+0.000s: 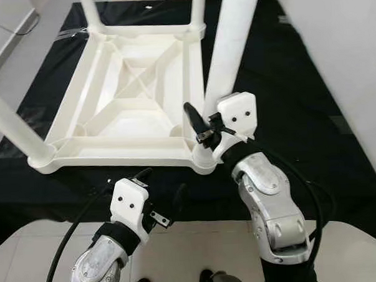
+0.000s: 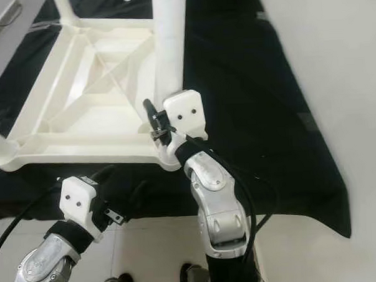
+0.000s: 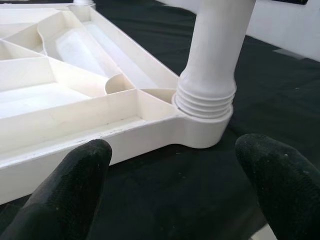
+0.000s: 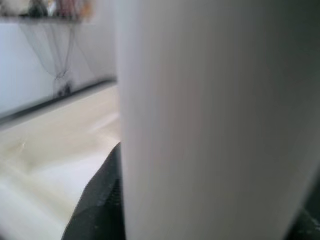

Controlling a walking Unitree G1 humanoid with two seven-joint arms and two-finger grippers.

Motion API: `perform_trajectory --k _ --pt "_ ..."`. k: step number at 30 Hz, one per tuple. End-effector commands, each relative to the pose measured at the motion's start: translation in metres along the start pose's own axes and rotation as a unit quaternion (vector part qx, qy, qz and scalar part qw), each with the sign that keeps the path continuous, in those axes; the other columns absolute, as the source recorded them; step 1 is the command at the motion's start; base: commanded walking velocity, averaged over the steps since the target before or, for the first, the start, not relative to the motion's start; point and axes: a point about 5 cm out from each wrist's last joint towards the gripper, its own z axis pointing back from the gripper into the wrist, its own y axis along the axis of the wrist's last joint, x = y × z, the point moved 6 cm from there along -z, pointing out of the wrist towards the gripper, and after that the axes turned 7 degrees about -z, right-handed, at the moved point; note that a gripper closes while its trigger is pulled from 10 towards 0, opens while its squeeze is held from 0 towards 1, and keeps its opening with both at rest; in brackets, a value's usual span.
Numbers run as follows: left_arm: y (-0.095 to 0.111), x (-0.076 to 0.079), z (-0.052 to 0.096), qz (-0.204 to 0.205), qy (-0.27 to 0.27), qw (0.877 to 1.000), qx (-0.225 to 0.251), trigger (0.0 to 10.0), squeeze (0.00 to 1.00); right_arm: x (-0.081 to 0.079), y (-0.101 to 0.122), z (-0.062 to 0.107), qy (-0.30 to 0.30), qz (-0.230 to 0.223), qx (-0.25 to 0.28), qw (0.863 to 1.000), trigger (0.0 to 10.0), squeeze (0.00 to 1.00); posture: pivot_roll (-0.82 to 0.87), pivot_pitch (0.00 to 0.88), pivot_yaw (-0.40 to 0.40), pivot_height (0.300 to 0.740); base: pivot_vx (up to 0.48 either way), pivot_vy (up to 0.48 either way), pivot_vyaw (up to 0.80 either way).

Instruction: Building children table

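A white plastic children's table [image 1: 82, 145] lies upside down on a black cloth, its legs pointing up. My right gripper [image 1: 207, 118] is shut on the near right leg [image 1: 228, 52], low down, just above its corner socket [image 1: 204, 159]; one black finger [image 1: 193, 119] shows left of the leg. In the right wrist view that leg [image 4: 210, 120] stands right against the camera. My left gripper [image 1: 162, 184] is open, low in front of the table's near edge. In the left wrist view its fingertips [image 3: 85, 160] frame the leg's threaded collar [image 3: 205, 97] seated in the socket.
Three more legs stand in the other corners: near left [image 1: 12, 127], far left [image 1: 89, 11], far right [image 1: 198, 9]. The black cloth [image 1: 286, 112] reaches to a white wall [image 1: 352, 46] on the right. Pale tiles [image 1: 180, 241] and my feet [image 1: 213, 280] are below.
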Motion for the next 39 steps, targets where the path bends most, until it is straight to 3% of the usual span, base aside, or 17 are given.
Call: perform_trajectory --k 1,3,4,5,6,8,11,15,20,22,24,25,34,36,37,38,39 --pt "-0.004 0.001 0.005 0.002 0.006 1.0 -0.008 10.0 0.0 -0.01 0.001 -0.004 0.11 -0.05 -0.003 0.993 10.0 1.0 0.01 0.276 -0.073 0.74 0.0 0.0 0.0" --pt "-0.004 0.001 0.005 0.002 0.006 1.0 -0.008 10.0 0.0 -0.008 0.01 -0.004 0.127 -0.043 0.012 0.991 10.0 1.0 0.01 0.276 -0.073 0.74 0.0 0.0 0.0" --pt "-0.003 0.001 0.006 0.002 0.006 1.0 -0.008 10.0 0.0 -0.004 0.016 -0.006 0.151 -0.041 0.009 0.988 10.0 0.68 0.02 0.286 -0.072 0.74 0.0 0.0 0.0" --pt "-0.003 0.001 0.006 0.002 0.006 1.0 -0.008 10.0 0.0 -0.004 0.016 -0.006 0.151 -0.041 0.009 0.988 10.0 0.68 0.02 0.286 -0.072 0.74 0.0 0.0 0.0" --pt "-0.002 0.002 0.009 0.003 0.005 1.0 -0.008 10.0 0.0 0.005 0.031 -0.008 0.199 -0.018 0.011 0.98 10.0 0.0 0.03 0.293 -0.071 0.74 0.0 0.0 0.0" --pt "-0.001 0.002 0.01 0.003 0.005 1.0 -0.009 10.0 0.0 0.008 0.037 -0.007 0.227 -0.012 0.01 0.974 10.0 0.0 0.03 0.302 -0.071 0.74 0.0 0.0 0.0" --pt "0.0 0.005 0.016 0.003 0.005 1.0 -0.013 10.0 0.0 0.012 0.056 -0.004 0.335 0.008 0.009 0.942 10.0 0.0 0.06 0.325 -0.067 0.74 0.0 0.0 0.0" --pt "0.001 0.005 0.019 0.003 0.006 1.0 -0.016 10.0 0.0 0.014 0.059 -0.005 0.374 0.013 0.004 0.927 10.0 0.0 0.07 0.329 -0.067 0.74 0.0 0.0 0.0" --pt "0.002 0.007 0.032 0.004 0.01 0.999 -0.03 10.0 0.0 0.012 0.067 -0.004 0.482 0.009 -0.005 0.876 10.0 0.0 0.13 0.365 -0.064 0.74 0.0 0.0 0.0" --pt "0.002 0.008 0.034 0.005 0.01 0.999 -0.032 10.0 0.0 0.014 0.071 -0.007 0.488 0.0 -0.006 0.873 9.2 0.0 0.13 0.371 -0.063 0.74 0.0 0.0 0.0" --pt "0.003 0.008 0.036 0.005 0.01 0.999 -0.034 10.0 0.0 0.015 0.073 -0.009 0.496 -0.006 -0.006 0.868 9.2 0.0 0.13 0.371 -0.063 0.74 0.0 0.0 0.0" --pt "0.004 0.01 0.04 0.006 0.01 0.999 -0.038 10.0 0.0 0.016 0.076 -0.01 0.515 -0.009 -0.004 0.857 0.0 0.0 0.15 0.384 -0.06 0.74 0.0 0.0 0.0" --pt "0.004 0.01 0.043 0.007 0.01 0.999 -0.044 10.0 0.0 0.017 0.08 -0.009 0.544 -0.012 -0.003 0.839 0.0 0.0 0.15 0.38 -0.052 0.74 0.0 0.0 0.0" --pt "0.004 0.009 0.043 0.008 0.01 0.999 -0.044 10.0 0.0 0.019 0.081 -0.008 0.54 -0.008 0.002 0.841 0.0 0.0 0.15 0.377 -0.051 0.74 0.0 0.0 0.0" --pt "0.003 0.009 0.041 0.008 0.009 0.999 -0.045 10.0 0.0 0.021 0.08 -0.008 0.529 0.004 0.003 0.849 0.0 0.0 0.14 0.366 -0.052 0.74 0.0 0.0 0.0" --pt "0.002 0.01 0.04 0.009 0.008 0.999 -0.044 10.0 0.0 0.026 0.074 -0.008 0.493 0.028 -0.001 0.87 0.0 0.0 0.12 0.356 -0.063 0.74 0.0 0.0 0.0" --pt "0.002 0.01 0.04 0.009 0.008 0.999 -0.044 10.0 0.0 0.026 0.074 -0.008 0.493 0.028 -0.001 0.87 0.0 0.0 0.12 0.356 -0.063 0.74 0.0 0.0 0.0"
